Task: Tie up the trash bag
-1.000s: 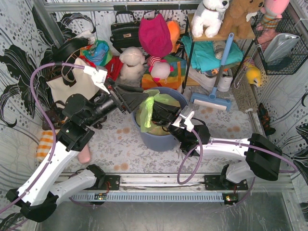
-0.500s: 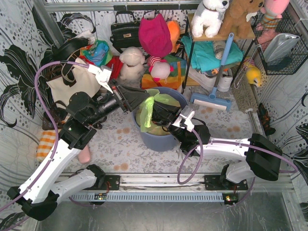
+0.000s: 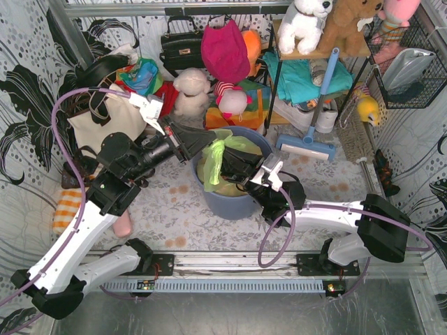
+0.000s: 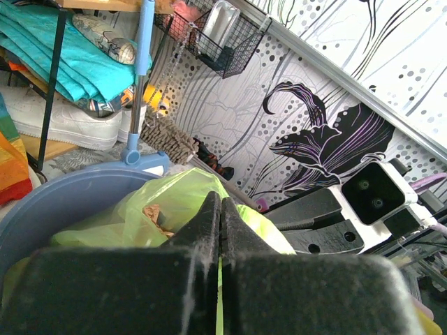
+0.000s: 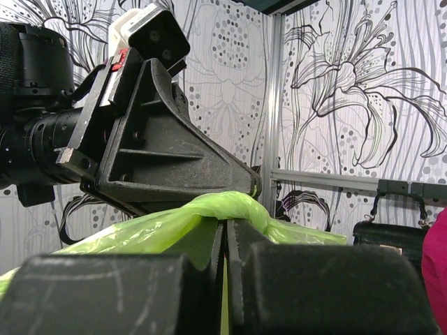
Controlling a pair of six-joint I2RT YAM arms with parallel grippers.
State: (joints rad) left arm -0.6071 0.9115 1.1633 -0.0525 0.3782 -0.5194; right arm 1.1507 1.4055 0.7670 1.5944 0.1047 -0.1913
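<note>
Trash bag (image 3: 239, 145) neck upright; left pincer (image 3: 211, 144), right pincer (image 3: 225, 160) clamped.

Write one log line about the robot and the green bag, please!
left gripper: shut on trash bag | right gripper: shut on same bag | bag: in blue bin, no knot seen

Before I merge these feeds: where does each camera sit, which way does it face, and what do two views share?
Top external: above and behind the arms, looking down on the bin; both arms show.
Left wrist: on the left arm, facing the right arm across the trash bag; left end effector, shut on it, in front.
Right wrist: on the right arm, facing the left arm; right end effector, shut on the bag, in front.
Shared: both wrist views show the bag and the opposite arm.
</note>
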